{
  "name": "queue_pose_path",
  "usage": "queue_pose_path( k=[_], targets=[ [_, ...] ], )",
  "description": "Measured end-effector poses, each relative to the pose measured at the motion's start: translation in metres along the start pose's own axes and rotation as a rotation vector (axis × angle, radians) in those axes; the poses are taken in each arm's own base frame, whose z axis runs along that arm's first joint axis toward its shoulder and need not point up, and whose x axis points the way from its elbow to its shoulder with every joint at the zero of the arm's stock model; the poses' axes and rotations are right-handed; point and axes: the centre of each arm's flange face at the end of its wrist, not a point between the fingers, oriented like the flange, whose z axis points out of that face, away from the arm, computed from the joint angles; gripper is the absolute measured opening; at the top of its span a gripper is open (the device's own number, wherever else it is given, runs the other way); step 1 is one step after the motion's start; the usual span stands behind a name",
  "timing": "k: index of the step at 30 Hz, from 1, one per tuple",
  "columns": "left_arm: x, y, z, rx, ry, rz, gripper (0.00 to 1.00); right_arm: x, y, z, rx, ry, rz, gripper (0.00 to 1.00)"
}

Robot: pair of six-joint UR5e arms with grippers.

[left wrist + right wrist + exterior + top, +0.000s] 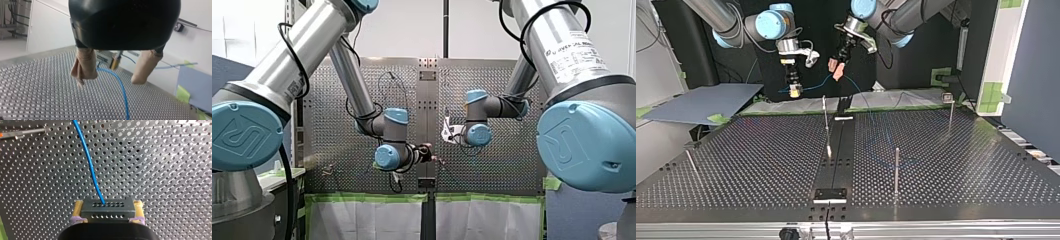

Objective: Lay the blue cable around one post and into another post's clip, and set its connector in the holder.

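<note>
Blue cable [91,167] comes out of one hole in the connector [107,213], a dark metal block with two rows of small round holes. My right gripper [108,208] clamps this block between its yellow pads [78,210], and the gripper's black body hides the block's near part. The cable's other end runs out of the right wrist view, not far from a thin metal post [25,131].

In the left wrist view the smooth, glossy cable curves down between the wide-apart beige pads [85,66] of my left gripper [111,79]. It starts behind one pad, and I cannot tell if they touch. The pads look soft and creased.

In the top view both grippers hang over the far edge of the counter [736,165]. The cable sags from them onto the dark perforated plate. There it fades, so its course near a slim upright post [897,167] is hard to trace.
</note>
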Motion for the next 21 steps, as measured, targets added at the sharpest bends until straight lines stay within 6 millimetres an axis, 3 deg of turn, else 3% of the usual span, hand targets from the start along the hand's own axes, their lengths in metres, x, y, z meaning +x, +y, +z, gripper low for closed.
queue_pose_path(
  k=[7, 21],
  targets=[
    [0.012, 0.010, 0.014, -0.044, 0.001, -0.017, 1.00, 0.007, -0.002, -0.002, 0.005, 0.005, 0.001, 0.05],
    [-0.004, 0.016, 0.037, -0.093, -0.048, -0.033, 1.00, 0.004, -0.005, -0.011, 0.020, -0.001, 0.007, 0.05]
  ],
)
